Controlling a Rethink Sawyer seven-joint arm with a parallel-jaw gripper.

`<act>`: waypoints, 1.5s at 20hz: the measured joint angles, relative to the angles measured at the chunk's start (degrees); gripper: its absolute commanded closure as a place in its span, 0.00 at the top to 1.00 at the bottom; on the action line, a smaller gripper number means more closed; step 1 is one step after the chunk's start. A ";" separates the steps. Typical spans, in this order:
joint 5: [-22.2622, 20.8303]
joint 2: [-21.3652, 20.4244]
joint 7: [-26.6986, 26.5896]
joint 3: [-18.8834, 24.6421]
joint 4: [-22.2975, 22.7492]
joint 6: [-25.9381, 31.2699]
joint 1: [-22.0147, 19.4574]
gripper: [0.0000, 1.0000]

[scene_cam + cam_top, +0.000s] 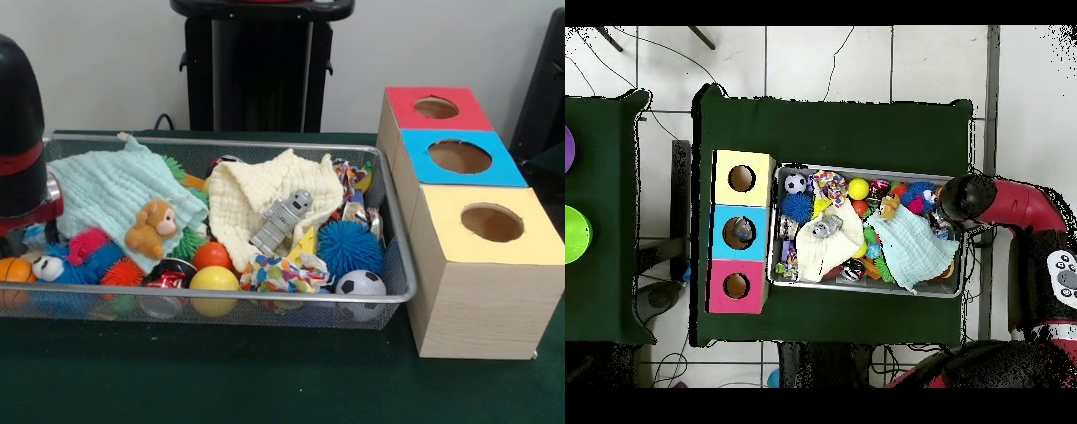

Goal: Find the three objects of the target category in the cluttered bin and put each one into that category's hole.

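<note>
Three holed boxes [477, 221] are sitting right of the bin [221, 305] in our front view. Our arm [22, 141] is hanging over the bin's opposite end, its pincer's state hidden.

Green table [221, 380] carries a wire bin [265, 305] beside a 3-hole box [477, 291].

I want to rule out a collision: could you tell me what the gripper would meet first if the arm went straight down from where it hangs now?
The gripper itself is partly hidden. The arm hangs over the bin end holding the toys beside the light green cloth, probably met first; depth is unclear.
</note>
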 measured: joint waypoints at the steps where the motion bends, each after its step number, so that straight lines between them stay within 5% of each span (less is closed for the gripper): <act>1: 0.12 0.12 0.00 0.02 -0.45 0.87 0.02 1.00; 30: 4.48 6.95 0.00 0.69 -10.97 20.21 -0.77 1.00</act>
